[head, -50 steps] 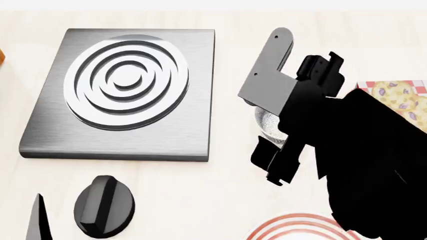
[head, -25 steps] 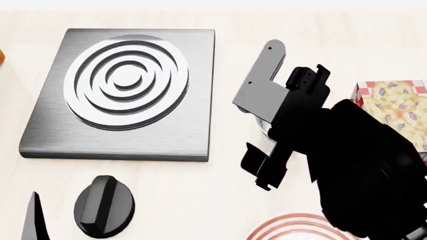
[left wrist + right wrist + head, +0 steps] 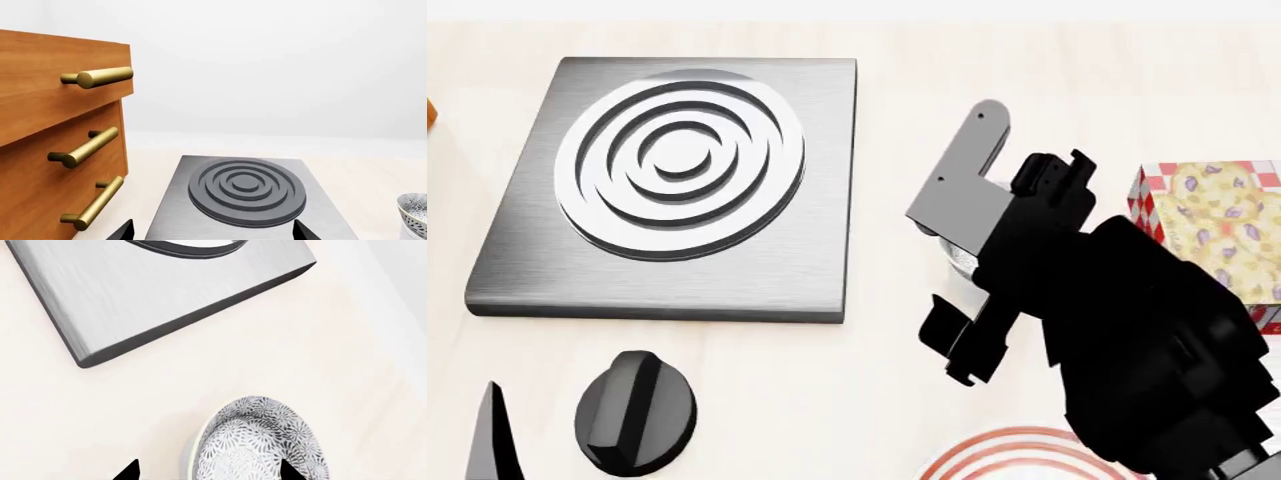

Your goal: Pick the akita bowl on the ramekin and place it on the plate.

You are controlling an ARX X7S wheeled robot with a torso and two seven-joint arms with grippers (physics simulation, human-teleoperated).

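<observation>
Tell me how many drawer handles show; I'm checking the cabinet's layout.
3, all brass bars on the wooden cabinet in the left wrist view: top handle, middle handle, bottom handle, stacked one below another. More may lie beyond the frame.

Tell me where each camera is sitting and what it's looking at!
Head view: up on the robot's head, looking down at the hob, the black knob, the plate; the right arm fills its right side.
Left wrist view: low by the left gripper, facing the hob and wooden drawers; two fingertips show.
Right wrist view: above the akita bowl, looking down; two fingertips show.
Shared: all three see the hob; both wrist views see the akita bowl.
</observation>
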